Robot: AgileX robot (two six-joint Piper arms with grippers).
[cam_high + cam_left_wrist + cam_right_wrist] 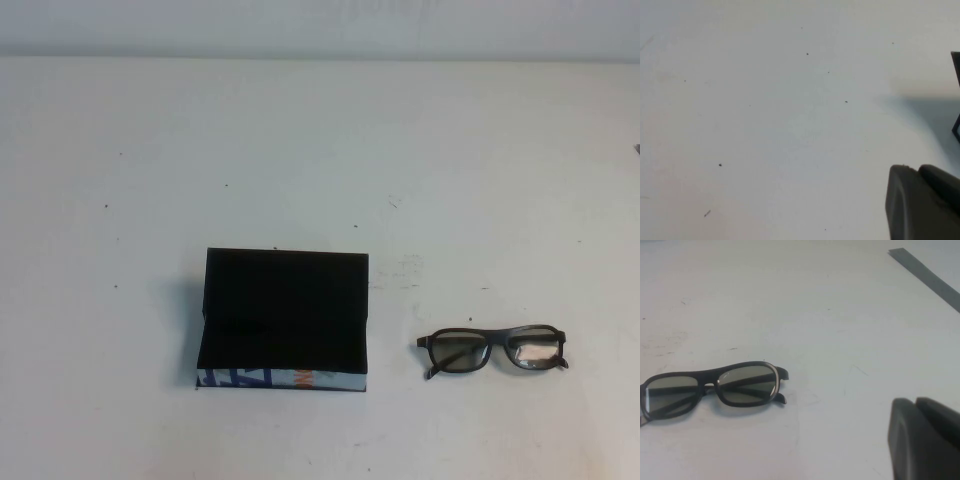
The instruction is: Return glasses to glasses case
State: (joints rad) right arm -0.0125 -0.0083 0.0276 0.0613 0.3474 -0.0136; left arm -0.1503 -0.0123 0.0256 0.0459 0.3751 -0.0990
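The glasses case [285, 310] is a black box with a white, blue and orange printed front side, left of the table's middle. It looks open, with its black lid up at the back. The black thick-rimmed glasses [493, 350] lie flat on the table to the right of the case, clear of it. They also show in the right wrist view [715, 390]. My right gripper [914, 401] is shut and empty, clear of the glasses. My left gripper [917, 167] is shut and empty over bare table; a dark edge of the case [957, 75] shows beside it. Neither gripper shows in the high view.
The white table [320, 150] has small dark specks. A grey strip [930, 277] lies on the table far from the glasses in the right wrist view.
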